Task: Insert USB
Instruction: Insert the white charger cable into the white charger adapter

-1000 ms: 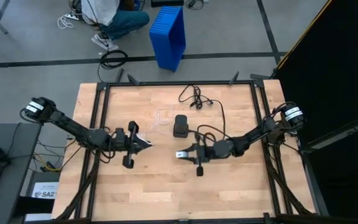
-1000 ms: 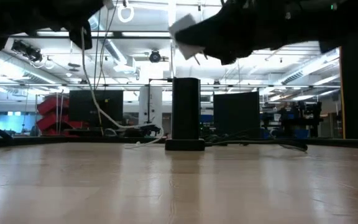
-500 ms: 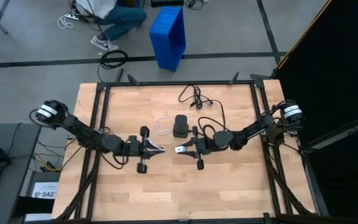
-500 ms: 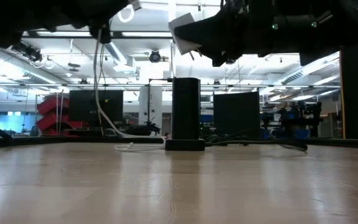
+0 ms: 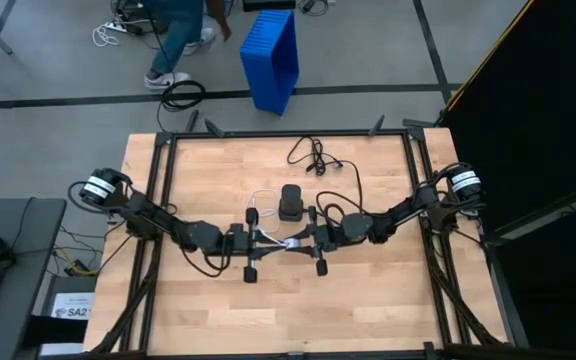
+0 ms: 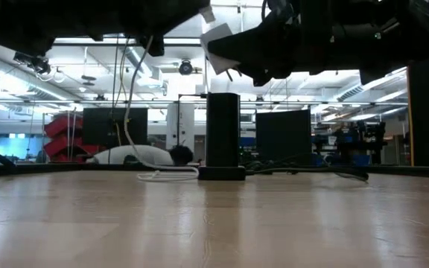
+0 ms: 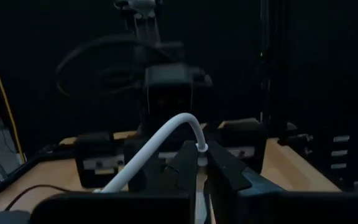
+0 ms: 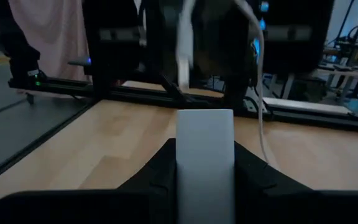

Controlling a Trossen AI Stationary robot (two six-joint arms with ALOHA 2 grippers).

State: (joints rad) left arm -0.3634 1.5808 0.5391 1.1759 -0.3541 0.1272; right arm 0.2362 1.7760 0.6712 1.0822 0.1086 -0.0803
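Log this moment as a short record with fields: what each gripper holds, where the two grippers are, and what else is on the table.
left gripper: shut on the white USB cable, near the plug end
right gripper: shut on a white block
position: tips facing each other at mid table, held above the wood, in front of the black box
cable slack: hangs down to a loop on the table
other: black cord behind the box
plug inserted: cannot tell
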